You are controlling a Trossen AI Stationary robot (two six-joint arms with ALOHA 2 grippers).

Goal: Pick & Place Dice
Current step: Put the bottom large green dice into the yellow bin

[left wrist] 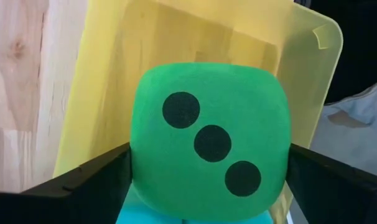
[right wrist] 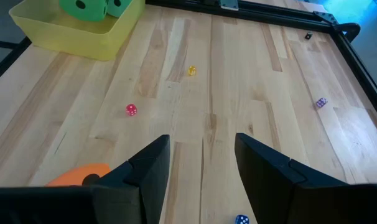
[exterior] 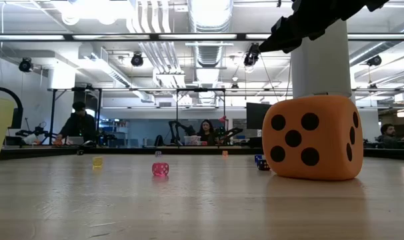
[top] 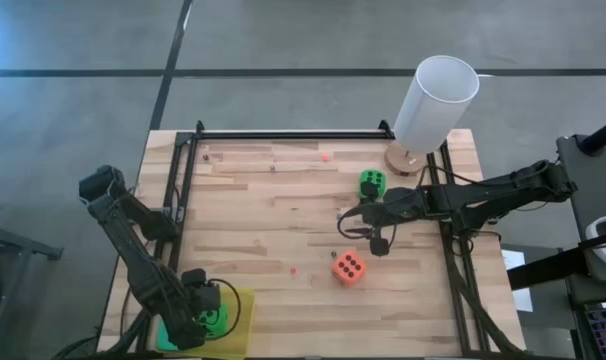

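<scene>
A: Left hand (top: 198, 310)?

B: Clenched on a soft green cube die with black pips (left wrist: 210, 143), one finger against each side. Poised over a shallow yellow plastic tray (left wrist: 176, 37) at the near left corner of the pale wooden worktop (top: 283, 220). Teal die (left wrist: 139, 211) beneath, to the left.

A: Right hand (right wrist: 201, 168)?

B: Released and empty, over mid-worktop. Between a second green die (top: 373, 183) and an orange-red die (top: 348, 267), touching neither.
</scene>
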